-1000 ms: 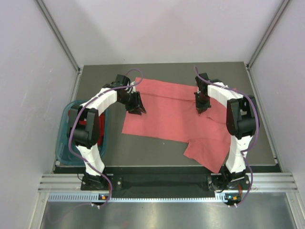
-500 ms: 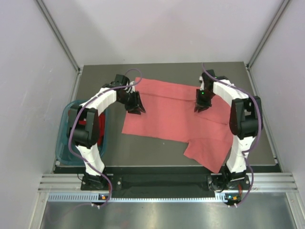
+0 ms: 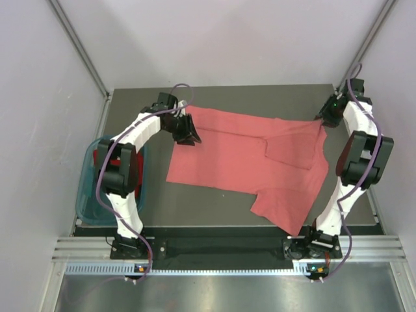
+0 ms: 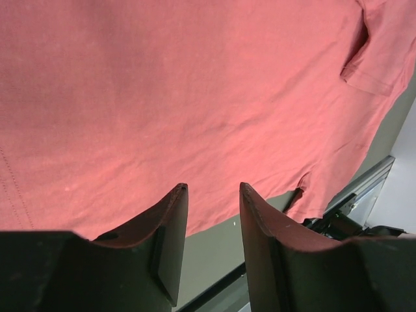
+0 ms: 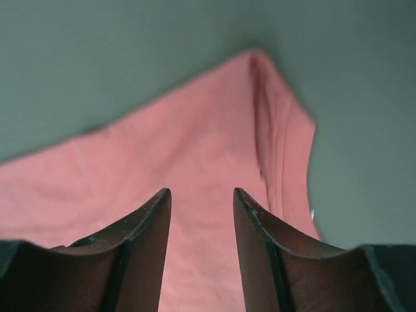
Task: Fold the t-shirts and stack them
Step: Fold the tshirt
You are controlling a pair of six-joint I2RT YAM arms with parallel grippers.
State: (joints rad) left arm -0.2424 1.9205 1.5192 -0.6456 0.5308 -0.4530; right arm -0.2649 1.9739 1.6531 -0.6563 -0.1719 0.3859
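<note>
My right hand has just let go. A second ago it was pinched shut over the middle of the salmon-pink t-shirt; now its fingers stand apart at the far right corner of the bench, with the shirt's edge drawn out toward it. My left hand, also apart and empty, hovers at the far left corner. The shirt lies spread out, so I judge folding comes next. The darker red t-shirt waits in the teal basket.
</note>
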